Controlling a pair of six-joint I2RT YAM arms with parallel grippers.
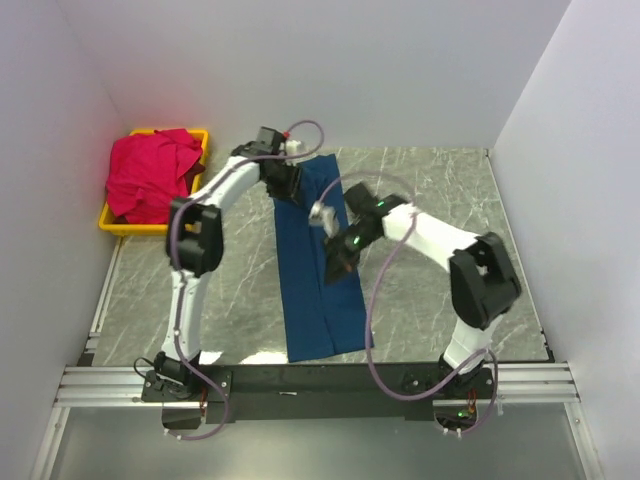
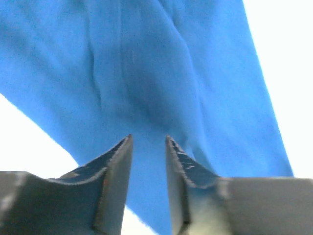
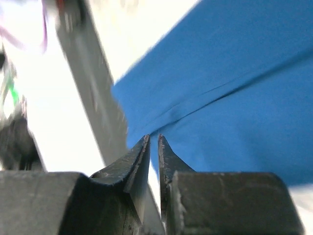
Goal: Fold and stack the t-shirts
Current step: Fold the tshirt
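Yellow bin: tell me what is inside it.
A crumpled red-pink t-shirt fills the yellow bin, bulging above its rim. The bin's floor and anything beneath the shirt are covered and cannot be seen.

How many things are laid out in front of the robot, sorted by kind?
Shirts: 2 (blue shirt, red shirt)
Bins: 1 (yellow bin)
Total: 3

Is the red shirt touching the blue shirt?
Apart. Top view: red shirt sits in the yellow bin, blue shirt lies on the table, with a gap between.
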